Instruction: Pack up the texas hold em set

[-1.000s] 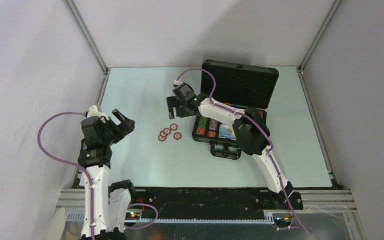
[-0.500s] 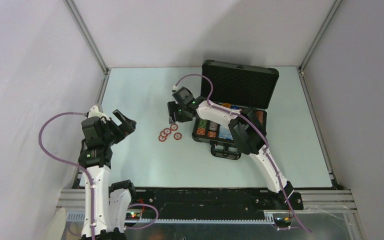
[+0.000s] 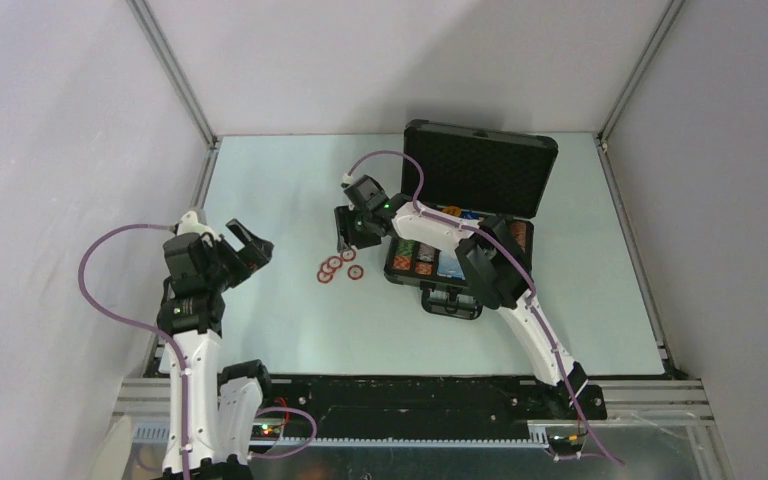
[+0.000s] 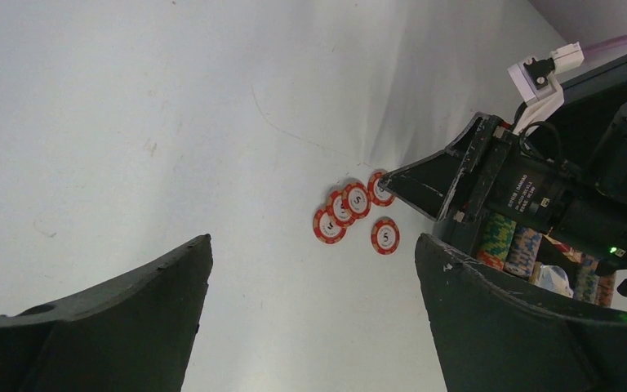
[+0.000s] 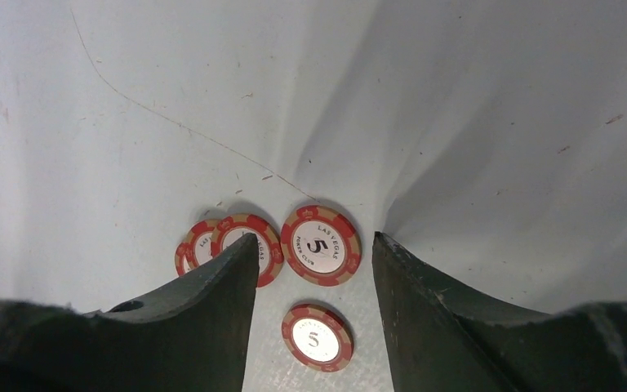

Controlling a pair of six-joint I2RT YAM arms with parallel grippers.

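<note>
Loose red-white $5 chips (image 5: 320, 244) lie on the bench (image 3: 280, 190) just left of the open black case (image 3: 480, 172). Right jaws, half-open, straddle one, gripping nothing; next, close and lift. Left jaws gape empty.

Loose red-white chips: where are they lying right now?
In the top view the red-white chips lie in a small cluster on the table, just left of the open black case, with the right gripper poised over the farthest one.
</note>
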